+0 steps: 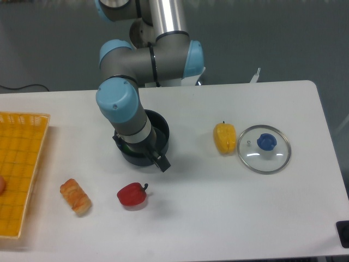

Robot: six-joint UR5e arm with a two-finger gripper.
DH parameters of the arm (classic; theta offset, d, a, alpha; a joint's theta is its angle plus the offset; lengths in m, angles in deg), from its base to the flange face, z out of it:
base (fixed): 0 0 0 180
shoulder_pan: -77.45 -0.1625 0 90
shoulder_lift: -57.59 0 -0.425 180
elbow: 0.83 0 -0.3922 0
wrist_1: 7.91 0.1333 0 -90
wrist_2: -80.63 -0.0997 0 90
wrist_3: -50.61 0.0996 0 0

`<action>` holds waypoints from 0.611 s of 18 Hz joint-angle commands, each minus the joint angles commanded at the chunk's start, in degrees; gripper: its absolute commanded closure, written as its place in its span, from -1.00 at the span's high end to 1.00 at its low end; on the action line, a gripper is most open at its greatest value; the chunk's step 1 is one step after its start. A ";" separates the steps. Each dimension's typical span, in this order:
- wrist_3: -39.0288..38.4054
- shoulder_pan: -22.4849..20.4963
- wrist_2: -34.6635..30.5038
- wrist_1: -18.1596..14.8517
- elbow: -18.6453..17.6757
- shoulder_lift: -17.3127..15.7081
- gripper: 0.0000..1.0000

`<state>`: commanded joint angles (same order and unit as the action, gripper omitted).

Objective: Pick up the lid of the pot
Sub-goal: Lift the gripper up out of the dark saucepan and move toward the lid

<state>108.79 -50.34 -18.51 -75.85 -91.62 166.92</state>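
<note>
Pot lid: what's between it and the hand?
In the camera view, the black bowl's rim beside the hand, then a yellow vegetable close to the pot lid.

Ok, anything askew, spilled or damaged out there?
Nothing looks spilled or damaged, and the pot lid lies flat. One oddity for this task: the open gripper is over the black pot, away from the lid.

The pot lid (264,164) looks glassy, the red vegetable (131,196) glossy.

Blue knob (266,142), yellow pepper (224,138), red pepper (132,195)
</note>
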 joint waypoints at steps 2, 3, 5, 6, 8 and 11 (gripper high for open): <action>-0.08 -0.09 0.00 0.09 0.00 0.00 1.00; -0.17 -0.18 0.17 0.09 0.00 0.00 1.00; -0.17 -0.26 0.26 0.09 0.00 0.00 1.00; -0.17 -0.35 0.26 0.09 0.00 0.00 1.00; -0.44 -0.18 0.26 0.35 -0.26 0.26 1.00; -1.23 -0.53 0.00 1.23 -0.44 0.26 1.00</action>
<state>107.56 -50.86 -18.51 -74.62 -92.06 167.19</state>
